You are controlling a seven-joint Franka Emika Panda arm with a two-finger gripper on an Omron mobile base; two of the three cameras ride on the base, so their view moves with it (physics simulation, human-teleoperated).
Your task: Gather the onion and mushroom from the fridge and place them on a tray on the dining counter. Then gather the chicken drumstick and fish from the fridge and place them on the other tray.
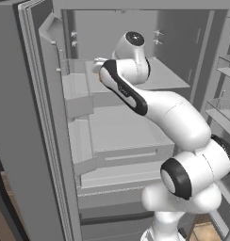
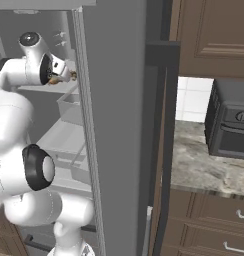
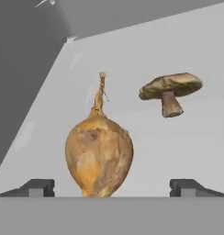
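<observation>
In the hand view, the gripper [image 3: 112,187] is seen with its two dark fingertips [image 3: 38,187] spread wide apart, nothing being pinched between them. The onion [image 3: 99,156] is found between the tips, nearer the left one, no contact with either tip being visible. It is brown-orange with paler patches, and a dry stem rises from its top. It rests on a pale grey shelf [image 3: 187,137] inside the fridge [image 1: 36,141]. The mushroom [image 3: 170,92] is noted farther back and to the right of the onion in that view, well apart from it, with a brown cap and a short stalk. Behind both, the shelf is met by the grey inner walls of the fridge at a corner.

From the left base view, the white arm [image 1: 178,117] is observed reaching from the lower right up into the open fridge, at the level of an upper shelf. The left door stands open, and its inner bins [image 1: 78,99] are seen empty. Lower shelves and drawers are visible below the arm.

From the right base view, the hand is seen within the fridge compartment, with a small brown item at its front; what it is cannot be told at this size. To the right, beyond the fridge side, a speckled stone worktop [image 2: 194,165] carries a dark appliance [image 2: 229,122] below brown wall cabinets [image 2: 214,35].
</observation>
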